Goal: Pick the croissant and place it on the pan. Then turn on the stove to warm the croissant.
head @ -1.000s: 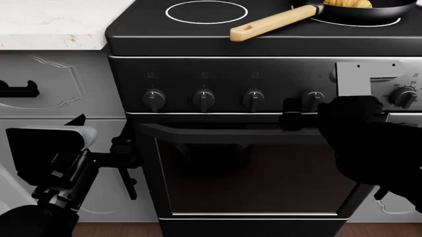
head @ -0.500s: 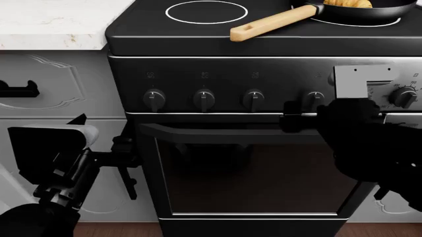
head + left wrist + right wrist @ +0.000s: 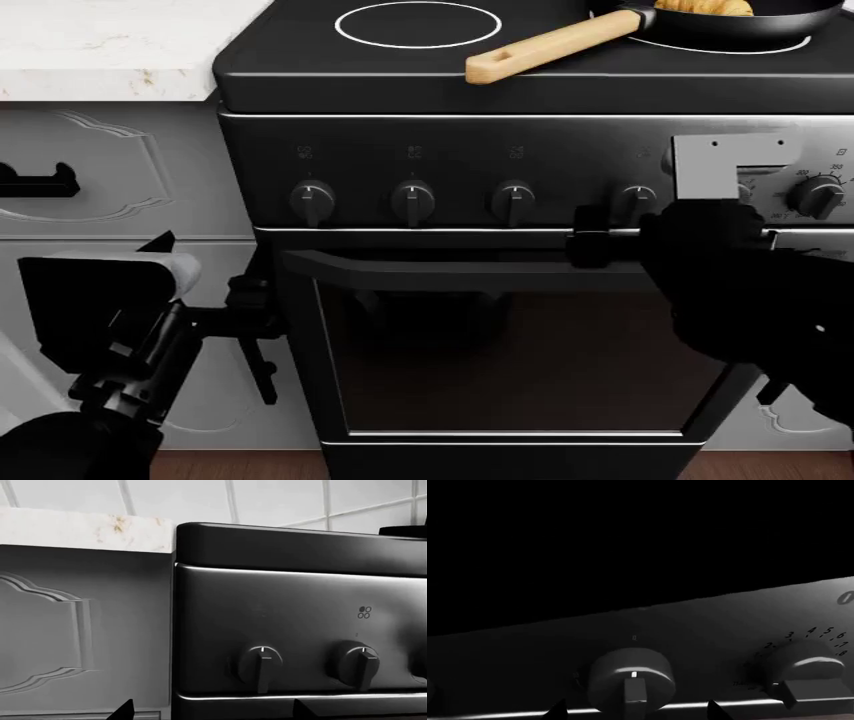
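Black and glossy, the stove [image 3: 534, 150] fills the head view, its row of knobs [image 3: 412, 201] above the oven door. At the far right of the cooktop, the croissant [image 3: 703, 6] lies in the pan [image 3: 747, 25], whose wooden handle reaches toward the front edge. The right gripper [image 3: 603, 246] hovers just before the fourth knob [image 3: 630, 679], fingertips spread apart either side. The left gripper [image 3: 254, 335] hangs low beside the oven door, also released.

R gripper [image 3: 603, 238] a bit lower + nearer stove [image 3: 534, 150] knobs vs earlier.
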Available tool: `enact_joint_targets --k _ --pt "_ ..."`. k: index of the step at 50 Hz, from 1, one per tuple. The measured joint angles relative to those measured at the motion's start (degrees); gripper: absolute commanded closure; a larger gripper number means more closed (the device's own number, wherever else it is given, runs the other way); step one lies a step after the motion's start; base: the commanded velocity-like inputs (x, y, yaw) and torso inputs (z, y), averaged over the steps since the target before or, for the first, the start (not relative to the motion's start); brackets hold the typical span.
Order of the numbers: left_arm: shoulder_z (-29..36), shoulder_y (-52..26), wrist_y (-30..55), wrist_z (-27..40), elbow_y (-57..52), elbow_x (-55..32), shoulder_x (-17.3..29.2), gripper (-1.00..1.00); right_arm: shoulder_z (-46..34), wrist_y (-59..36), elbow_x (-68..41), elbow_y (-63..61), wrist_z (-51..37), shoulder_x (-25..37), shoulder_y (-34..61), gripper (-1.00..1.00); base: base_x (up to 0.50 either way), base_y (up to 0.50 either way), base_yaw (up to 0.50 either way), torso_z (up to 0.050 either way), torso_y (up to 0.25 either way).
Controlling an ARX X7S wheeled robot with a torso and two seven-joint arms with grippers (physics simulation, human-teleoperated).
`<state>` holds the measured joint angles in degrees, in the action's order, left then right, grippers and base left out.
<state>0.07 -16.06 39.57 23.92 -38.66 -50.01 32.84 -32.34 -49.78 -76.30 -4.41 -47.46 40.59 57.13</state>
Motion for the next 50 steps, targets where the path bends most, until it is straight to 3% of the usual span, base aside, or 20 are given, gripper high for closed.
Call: enact_joint_targets --k 34,35,50 --pt "0.3 0.1 -0.3 0.5 0.1 -0.2 0.2 -1.00 -1.3 1.1 2.8 3.4 2.3 -0.7 0.8 -1.00 0.00 0.00 0.00 0.000 0.000" --pt "0.3 0.1 -0.3 0.5 0.1 -0.2 0.2 -1.00 -1.3 1.1 2.8 3.4 2.3 -0.7 0.8 1.00 0.00 0.00 0.00 0.000 0.000" --pt "0.3 0.0 -0.5 0.6 0.1 -0.4 0.4 -1.00 -2.1 1.9 2.3 3.2 2.1 -0.8 0.8 1.00 0.00 0.00 0.00 0.000 0.000"
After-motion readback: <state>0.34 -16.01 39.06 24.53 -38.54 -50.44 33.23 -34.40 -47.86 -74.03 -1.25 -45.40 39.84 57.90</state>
